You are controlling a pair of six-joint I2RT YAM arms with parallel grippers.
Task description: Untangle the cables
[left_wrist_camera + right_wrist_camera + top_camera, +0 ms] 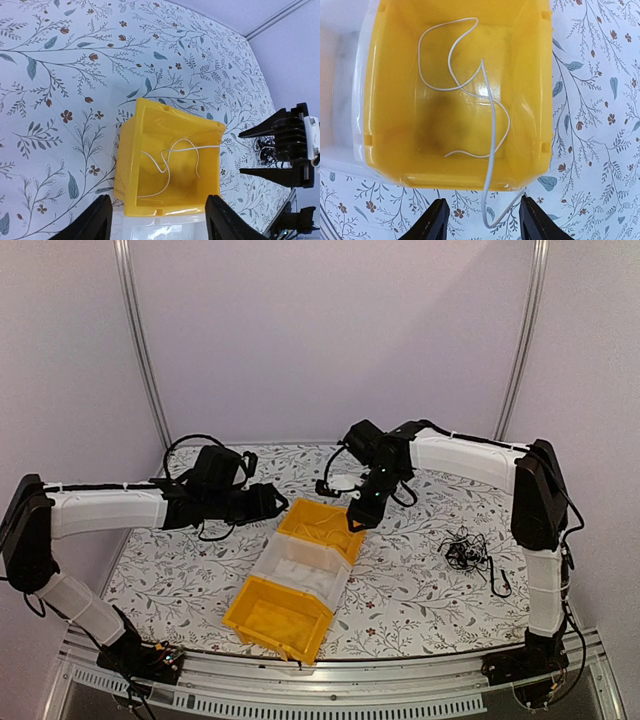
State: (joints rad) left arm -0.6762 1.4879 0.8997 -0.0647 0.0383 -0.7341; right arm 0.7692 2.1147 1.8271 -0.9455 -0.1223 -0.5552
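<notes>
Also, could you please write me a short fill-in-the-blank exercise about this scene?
The white cable lies mostly inside a ___ bin. The tangle of black cables sits on the ___ side of the table. The right pincer and left pincer are both ___. Missing words: yellow; right; open.

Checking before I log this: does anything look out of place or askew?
Yes. The white cable lies in the far yellow bin, but one end trails over its rim onto the table, below the open right gripper. The black cables lie in a tangle aside.
</notes>
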